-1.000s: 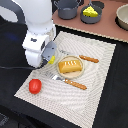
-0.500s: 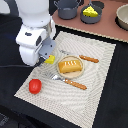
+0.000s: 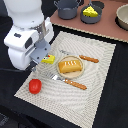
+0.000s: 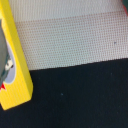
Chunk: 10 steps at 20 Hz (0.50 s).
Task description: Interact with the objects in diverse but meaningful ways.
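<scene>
We see the dark counter (image 3: 107, 107) carrying a pale woven placemat (image 3: 100, 65), over whose edge on the exterior view's left the white arm (image 3: 27, 35) hangs, and our open pincer (image 3: 44, 56) is beside the yellow butter block (image 3: 48, 59), which the wrist view shows close up (image 4: 15, 60) on the mat. On the mat the golden bread loaf (image 3: 70, 66) sits on a plate (image 3: 80, 75) between a wooden-handled knife (image 3: 89, 59) and fork (image 3: 74, 83), with the red tomato (image 3: 35, 86) near the mat's near corner. Farther back stand a grey pot (image 3: 68, 7) and a dark bowl (image 3: 92, 19) holding the yellow holed cheese wedge (image 3: 90, 10).
</scene>
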Available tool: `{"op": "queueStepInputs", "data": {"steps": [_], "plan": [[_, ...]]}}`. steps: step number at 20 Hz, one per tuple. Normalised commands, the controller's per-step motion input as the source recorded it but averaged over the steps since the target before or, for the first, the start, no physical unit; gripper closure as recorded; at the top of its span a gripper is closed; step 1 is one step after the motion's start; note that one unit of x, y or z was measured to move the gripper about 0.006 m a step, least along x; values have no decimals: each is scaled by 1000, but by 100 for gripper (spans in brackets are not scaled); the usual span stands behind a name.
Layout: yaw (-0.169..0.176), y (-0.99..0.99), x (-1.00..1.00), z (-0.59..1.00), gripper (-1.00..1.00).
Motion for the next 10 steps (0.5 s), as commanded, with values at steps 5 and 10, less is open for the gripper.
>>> {"op": "queueStepInputs", "data": {"steps": [5, 10], "plan": [[-151, -361, 297, 241, -100], [-136, -383, 408, 284, -100]]}}
